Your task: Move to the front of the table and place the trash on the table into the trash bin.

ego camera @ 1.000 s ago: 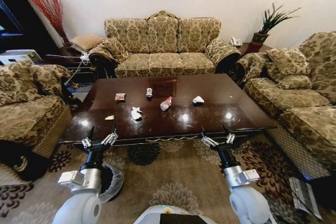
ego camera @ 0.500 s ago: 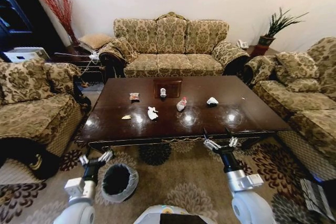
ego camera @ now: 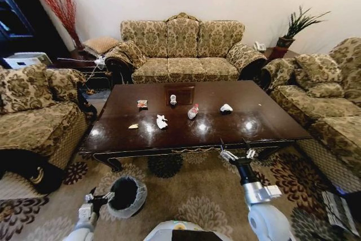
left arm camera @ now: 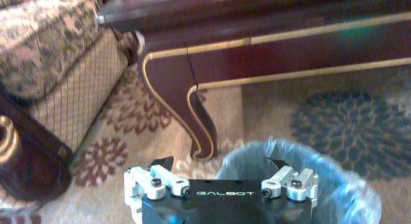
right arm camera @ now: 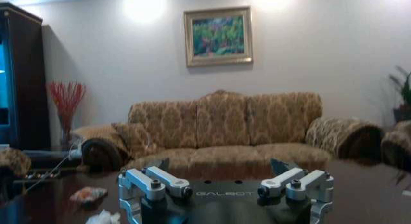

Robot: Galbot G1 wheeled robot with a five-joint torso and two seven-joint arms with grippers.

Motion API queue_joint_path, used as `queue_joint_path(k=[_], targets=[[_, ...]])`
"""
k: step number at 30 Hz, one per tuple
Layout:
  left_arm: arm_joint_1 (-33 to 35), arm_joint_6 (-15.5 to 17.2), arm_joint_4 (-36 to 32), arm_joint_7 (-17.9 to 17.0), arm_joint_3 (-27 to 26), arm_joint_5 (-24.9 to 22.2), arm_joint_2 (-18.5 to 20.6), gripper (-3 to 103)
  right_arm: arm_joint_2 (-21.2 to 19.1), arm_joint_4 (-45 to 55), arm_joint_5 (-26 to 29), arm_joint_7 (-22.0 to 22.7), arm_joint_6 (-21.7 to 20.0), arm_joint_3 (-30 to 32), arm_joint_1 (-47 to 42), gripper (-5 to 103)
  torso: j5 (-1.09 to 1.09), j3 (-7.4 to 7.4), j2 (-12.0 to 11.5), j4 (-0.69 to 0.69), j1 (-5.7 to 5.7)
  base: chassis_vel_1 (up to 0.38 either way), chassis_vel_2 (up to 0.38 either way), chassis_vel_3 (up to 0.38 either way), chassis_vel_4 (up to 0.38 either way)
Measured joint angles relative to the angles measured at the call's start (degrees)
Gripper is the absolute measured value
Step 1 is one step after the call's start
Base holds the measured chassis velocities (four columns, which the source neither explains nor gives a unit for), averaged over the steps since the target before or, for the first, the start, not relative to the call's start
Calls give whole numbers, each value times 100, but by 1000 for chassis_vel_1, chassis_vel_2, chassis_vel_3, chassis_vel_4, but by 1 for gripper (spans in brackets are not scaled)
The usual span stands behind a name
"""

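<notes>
The dark brown table [ego camera: 265, 125] stands before me, its carved leg and edge [left arm camera: 192, 113] close in the left wrist view. Trash lies on it: a snack packet [ego camera: 142, 104] [right arm camera: 88, 194], a small crushed bottle [ego camera: 173, 99], a red-capped bottle [ego camera: 193, 112], two white tissues [ego camera: 162, 121] [ego camera: 226, 108] and a yellowish scrap [ego camera: 133, 126]. The lined black trash bin [ego camera: 127, 195] [left arm camera: 308, 180] sits on the carpet at front left. My left gripper [ego camera: 97, 198] [left arm camera: 220, 162] hangs open, low beside the bin's rim. My right gripper [ego camera: 237, 153] [right arm camera: 222, 165] is open at the table's front edge.
A patterned sofa [ego camera: 183, 49] stands behind the table, with armchairs at the left [ego camera: 34, 111] and the right [ego camera: 327, 105]. A potted plant [ego camera: 293, 29] sits on a corner stand. Patterned carpet [ego camera: 192, 190] lies between me and the table.
The camera has shifted and the bin has come more fully into sight. My left arm has dropped from the table's edge down to beside the bin. The right gripper holds its place.
</notes>
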Motion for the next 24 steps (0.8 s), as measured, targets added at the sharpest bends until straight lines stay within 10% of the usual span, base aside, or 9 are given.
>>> queue_joint_path(k=[24], targets=[[-2143,381,3120,704,830,22,845,90,-31,-393,-170,30,-224,-26,138,100,0,0,0,-4,1,0,0,0,0]])
